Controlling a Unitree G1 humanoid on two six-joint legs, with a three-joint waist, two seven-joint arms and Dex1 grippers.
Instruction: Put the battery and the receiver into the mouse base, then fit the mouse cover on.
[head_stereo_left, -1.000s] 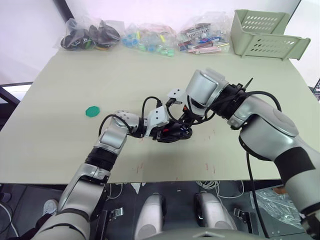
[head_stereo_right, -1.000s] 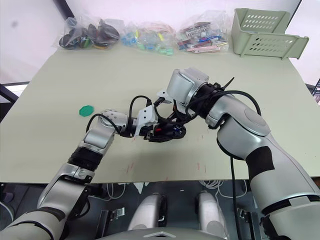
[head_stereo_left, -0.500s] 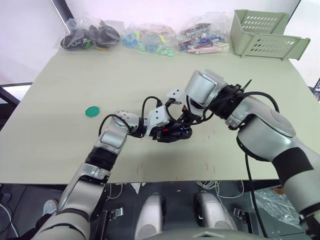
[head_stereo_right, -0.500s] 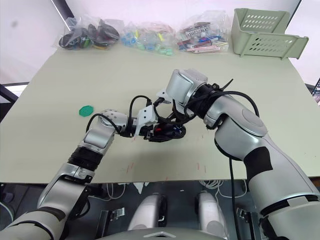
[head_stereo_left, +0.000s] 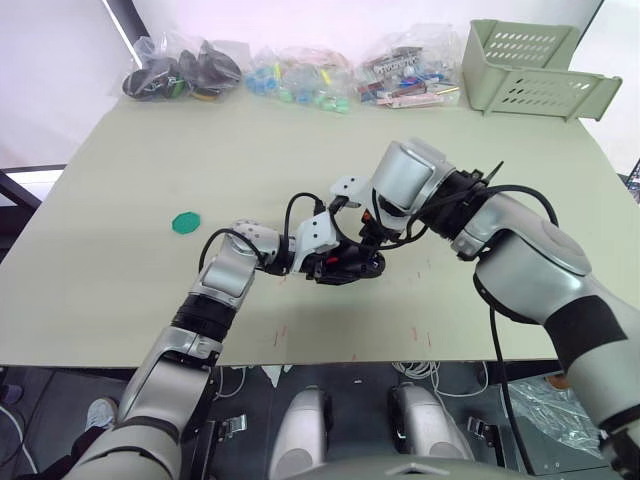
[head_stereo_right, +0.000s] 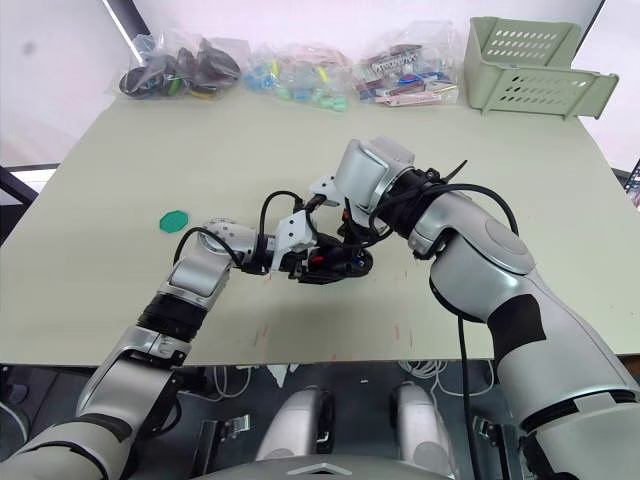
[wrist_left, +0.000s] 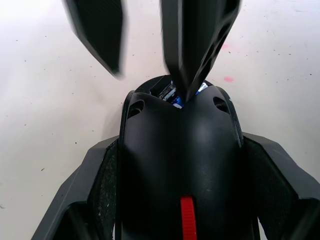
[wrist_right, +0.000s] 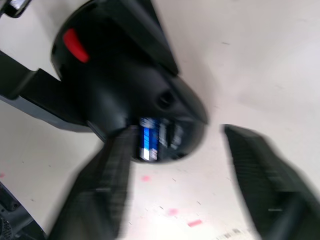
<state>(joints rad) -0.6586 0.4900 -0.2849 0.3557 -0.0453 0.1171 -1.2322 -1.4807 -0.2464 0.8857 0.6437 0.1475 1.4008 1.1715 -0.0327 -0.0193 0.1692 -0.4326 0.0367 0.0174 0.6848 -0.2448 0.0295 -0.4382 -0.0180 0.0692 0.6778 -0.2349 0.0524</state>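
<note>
On the bench, the mouse base is pinched at its sides by the left pincer, long axis left to right. The right pincer is spread at its right end, just over the seated battery.

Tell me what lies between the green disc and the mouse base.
Bare tabletop, then the left forearm, in the left eye view, between green disc and mouse base.

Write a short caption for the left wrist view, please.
Left gripper clamps the mouse base while the right gripper's fingers hover open above.
</note>
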